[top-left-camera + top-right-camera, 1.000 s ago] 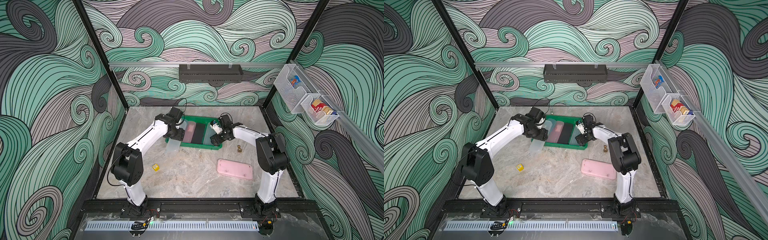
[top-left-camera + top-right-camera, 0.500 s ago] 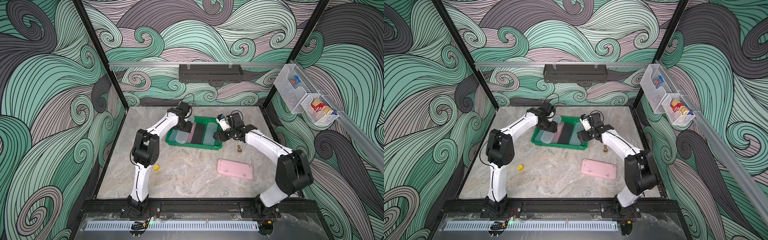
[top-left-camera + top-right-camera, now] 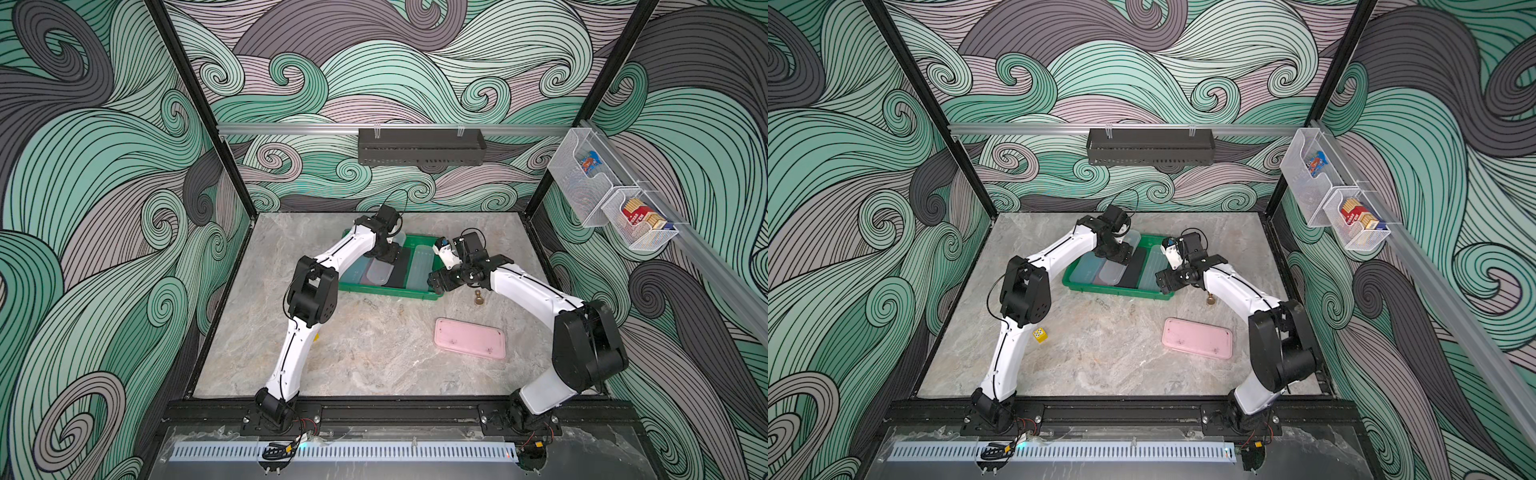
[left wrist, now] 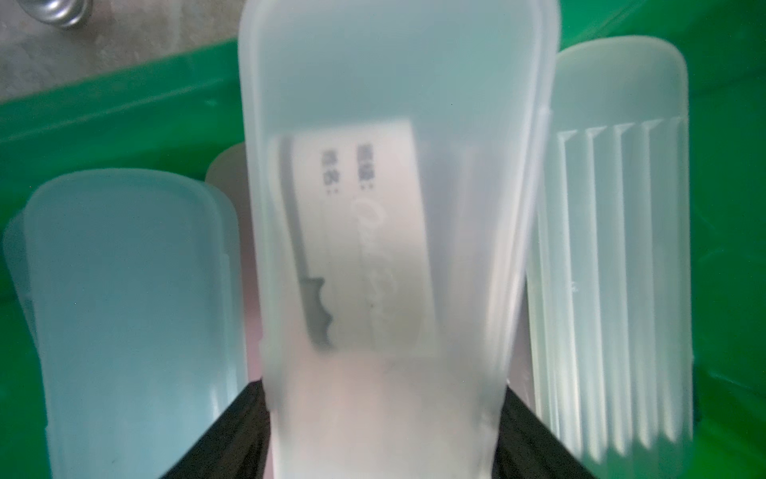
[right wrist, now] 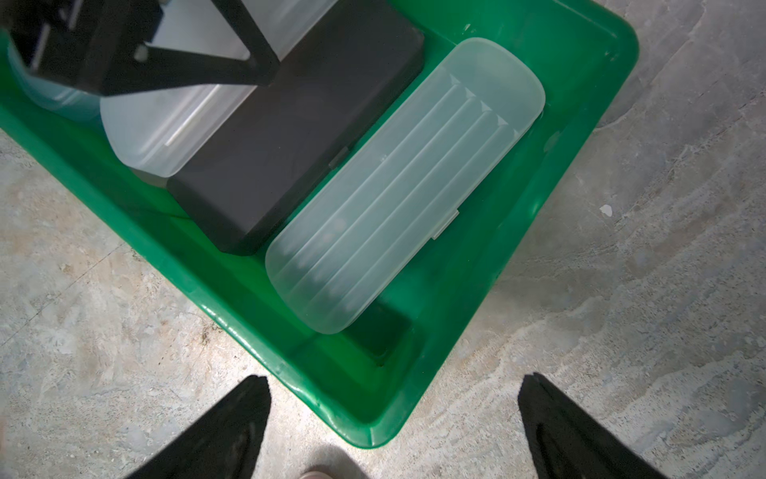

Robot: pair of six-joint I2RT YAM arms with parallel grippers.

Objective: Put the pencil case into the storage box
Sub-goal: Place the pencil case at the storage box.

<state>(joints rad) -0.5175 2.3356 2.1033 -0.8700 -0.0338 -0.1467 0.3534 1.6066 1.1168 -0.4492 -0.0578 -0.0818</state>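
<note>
Pencil case (image 4: 385, 207): frosted plastic, clamped around its middle by left gripper (image 3: 388, 254), over storage box (image 3: 386, 293) middle, above other cases (image 5: 398, 178). Judged light, rigid, slick; hold across narrow width. Right gripper (image 5: 396, 379) jaws wide, empty, beside box near-right corner.

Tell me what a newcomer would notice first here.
The bright green storage box toward the table's rear, packed with pencil cases side by side, stands out first. The left tool holds a frosted pencil case over it, while a pink pencil case lies alone on the marble nearer the front.
</note>
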